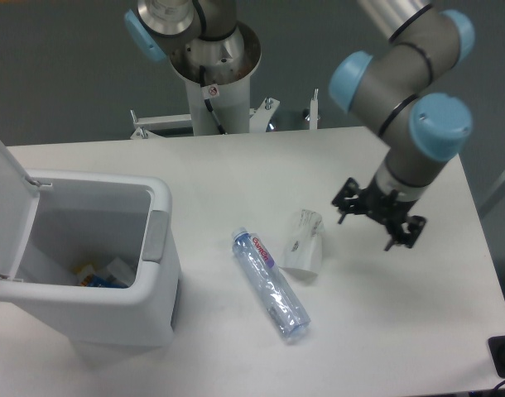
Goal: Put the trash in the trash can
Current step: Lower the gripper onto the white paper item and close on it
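Note:
The crushed clear plastic bottle (270, 285) lies flat on the white table, its red-and-blue label end toward the upper left. The small crumpled white wrapper (305, 244) lies just right of it, apart from it. The white trash can (112, 318) stands at the left with its lid (4, 194) swung open and a grey latch tab (156, 236) on its right rim. My gripper (377, 217) hangs over the table to the right of the wrapper. Its black fingers (345, 201) are spread open and hold nothing.
Some blue and white items (103, 273) lie at the bottom of the trash can. The arm's base column (209, 74) stands behind the table's far edge. The table's right edge is close to the gripper.

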{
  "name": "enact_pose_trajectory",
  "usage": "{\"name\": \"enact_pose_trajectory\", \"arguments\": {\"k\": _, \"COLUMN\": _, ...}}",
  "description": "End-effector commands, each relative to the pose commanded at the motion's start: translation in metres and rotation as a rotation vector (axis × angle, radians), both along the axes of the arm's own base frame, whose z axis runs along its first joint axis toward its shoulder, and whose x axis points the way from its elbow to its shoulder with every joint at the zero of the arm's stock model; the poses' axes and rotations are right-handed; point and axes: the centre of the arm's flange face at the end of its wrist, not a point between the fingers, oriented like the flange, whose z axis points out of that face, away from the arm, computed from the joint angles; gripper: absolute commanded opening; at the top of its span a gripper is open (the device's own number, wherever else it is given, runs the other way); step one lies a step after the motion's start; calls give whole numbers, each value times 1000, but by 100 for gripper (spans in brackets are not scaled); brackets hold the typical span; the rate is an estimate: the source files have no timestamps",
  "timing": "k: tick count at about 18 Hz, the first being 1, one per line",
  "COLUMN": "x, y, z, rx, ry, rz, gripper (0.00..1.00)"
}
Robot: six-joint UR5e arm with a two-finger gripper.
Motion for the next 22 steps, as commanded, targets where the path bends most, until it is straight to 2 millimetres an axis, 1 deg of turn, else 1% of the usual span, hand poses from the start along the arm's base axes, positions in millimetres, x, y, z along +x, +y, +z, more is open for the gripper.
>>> {"name": "enact_pose_trajectory", "arguments": {"k": 3, "x": 5, "y": -2, "z": -11, "rx": -7, "ry": -13, "rz": -2, "gripper": 100}}
{"name": "enact_pose_trajectory", "arguments": {"k": 4, "x": 10, "y": -3, "z": -20, "rx": -16, "ry": -28, "rz": -3, "gripper": 100}}
{"name": "enact_pose_trajectory", "arguments": {"k": 5, "x": 17, "y": -1, "z": -29, "rx": -24, "ry": -29, "rz": -11, "gripper": 100}}
{"name": "enact_pose_trajectory", "arguments": {"k": 6, "x": 24, "y": 6, "z": -36, "rx": -19, "ry": -18, "rz": -27, "gripper": 100}}
{"name": "enact_pose_trajectory", "arguments": {"k": 8, "x": 37, "y": 6, "z": -56, "rx": -5, "ry": 8, "rz": -27, "gripper": 100}}
{"name": "enact_pose_trajectory", "arguments": {"k": 9, "x": 45, "y": 9, "z": -62, "rx": 5, "ry": 25, "rz": -37, "gripper": 100}}
{"name": "enact_pose_trajectory", "arguments": {"k": 10, "x": 51, "y": 6, "z": -69, "rx": 13, "ry": 40, "rz": -40, "gripper": 89}}
{"name": "enact_pose_trajectory", "arguments": {"k": 11, "x": 53, "y": 6, "z": -71, "rx": 12, "ry": 38, "rz": -43, "gripper": 79}}
{"name": "enact_pose_trajectory", "arguments": {"k": 12, "x": 52, "y": 4, "z": -71, "rx": 12, "ry": 38, "rz": -43, "gripper": 60}}
{"name": "enact_pose_trajectory", "arguments": {"k": 13, "x": 52, "y": 4, "z": -70, "rx": 12, "ry": 38, "rz": -43, "gripper": 49}}
{"name": "enact_pose_trajectory", "arguments": {"k": 14, "x": 52, "y": 3, "z": -71, "rx": 11, "ry": 36, "rz": -40, "gripper": 31}}
{"name": "enact_pose_trajectory", "arguments": {"k": 15, "x": 51, "y": 2, "z": -69, "rx": 12, "ry": 39, "rz": -36, "gripper": 21}}
{"name": "enact_pose_trajectory", "arguments": {"k": 16, "x": 49, "y": 3, "z": -67, "rx": 12, "ry": 41, "rz": -34, "gripper": 8}}
{"name": "enact_pose_trajectory", "arguments": {"k": 18, "x": 48, "y": 4, "z": -64, "rx": 11, "ry": 46, "rz": -34, "gripper": 2}}
{"name": "enact_pose_trajectory", "arguments": {"k": 20, "x": 42, "y": 2, "z": -59, "rx": 8, "ry": 60, "rz": -28, "gripper": 0}}
{"name": "enact_pose_trajectory", "arguments": {"k": 22, "x": 30, "y": 2, "z": -41, "rx": 15, "ry": 67, "rz": -17, "gripper": 0}}
